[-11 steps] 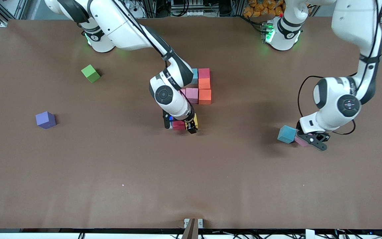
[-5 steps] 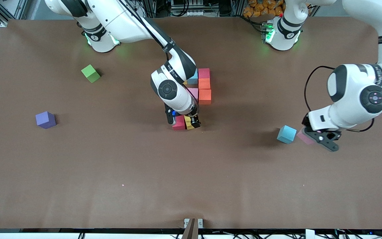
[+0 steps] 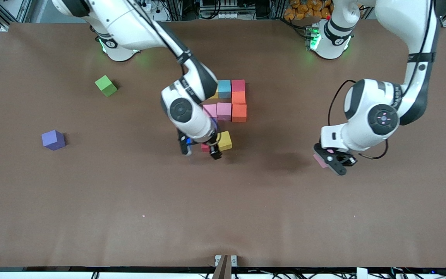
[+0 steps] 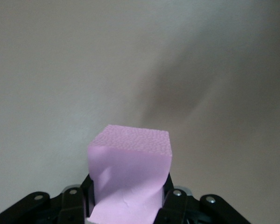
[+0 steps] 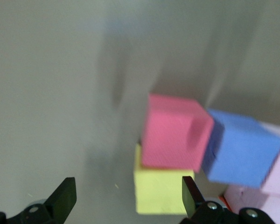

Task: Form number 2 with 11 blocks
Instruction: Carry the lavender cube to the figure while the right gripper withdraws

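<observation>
My left gripper [image 3: 330, 162] hangs over bare table toward the left arm's end, shut on a pink cube [image 3: 318, 160]. The left wrist view shows that cube [image 4: 130, 172] clamped between the black jaws of the left gripper [image 4: 128, 207]. My right gripper [image 3: 199, 150] is open, low over a red cube [image 3: 205, 147] that touches a yellow cube [image 3: 224, 140]. In the right wrist view the right gripper [image 5: 128, 198] is wide apart with the yellow cube [image 5: 161, 191], red cube [image 5: 175, 133] and a blue cube [image 5: 242, 147] ahead. The partial number 2 [image 3: 230, 99] holds light blue, red, orange and pink cubes.
A purple cube [image 3: 53, 139] lies alone toward the right arm's end of the table. A lime-green cube [image 3: 105, 85] sits farther from the camera than it. Open brown tabletop [image 3: 223, 209] stretches along the near side.
The left gripper lifted the pink cube and swung toward the table's middle, now covering the blue cube that lay beside it. The right gripper rose over the red and yellow cubes, still open.
</observation>
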{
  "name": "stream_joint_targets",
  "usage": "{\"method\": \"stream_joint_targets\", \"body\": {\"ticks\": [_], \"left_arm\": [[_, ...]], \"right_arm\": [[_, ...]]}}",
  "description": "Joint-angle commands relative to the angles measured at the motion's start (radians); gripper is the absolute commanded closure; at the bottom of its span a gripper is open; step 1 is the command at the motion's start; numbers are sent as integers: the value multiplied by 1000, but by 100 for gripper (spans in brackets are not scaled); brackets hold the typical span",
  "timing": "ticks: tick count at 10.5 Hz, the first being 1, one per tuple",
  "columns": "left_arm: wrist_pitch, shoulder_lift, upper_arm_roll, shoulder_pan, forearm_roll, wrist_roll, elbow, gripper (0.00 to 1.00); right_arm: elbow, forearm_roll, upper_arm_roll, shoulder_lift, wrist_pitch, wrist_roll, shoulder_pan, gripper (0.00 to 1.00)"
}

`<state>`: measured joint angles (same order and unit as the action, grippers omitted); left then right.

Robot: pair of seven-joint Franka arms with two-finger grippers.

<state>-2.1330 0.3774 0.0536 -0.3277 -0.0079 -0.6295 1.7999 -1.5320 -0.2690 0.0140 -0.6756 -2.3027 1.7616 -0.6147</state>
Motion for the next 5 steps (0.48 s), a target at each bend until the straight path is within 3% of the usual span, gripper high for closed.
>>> {"method": "stream_joint_targets", "body": {"ticks": [1, 5], "left_arm": [[-50, 47, -11, -49, 17, -30, -21, 76], [-159, 136, -78, -106, 98, -30, -17, 75]], "right_arm": [[0, 28, 6, 59, 92, -165, 119, 0], [-2, 48, 0, 122, 233, -552, 326, 0]]}}
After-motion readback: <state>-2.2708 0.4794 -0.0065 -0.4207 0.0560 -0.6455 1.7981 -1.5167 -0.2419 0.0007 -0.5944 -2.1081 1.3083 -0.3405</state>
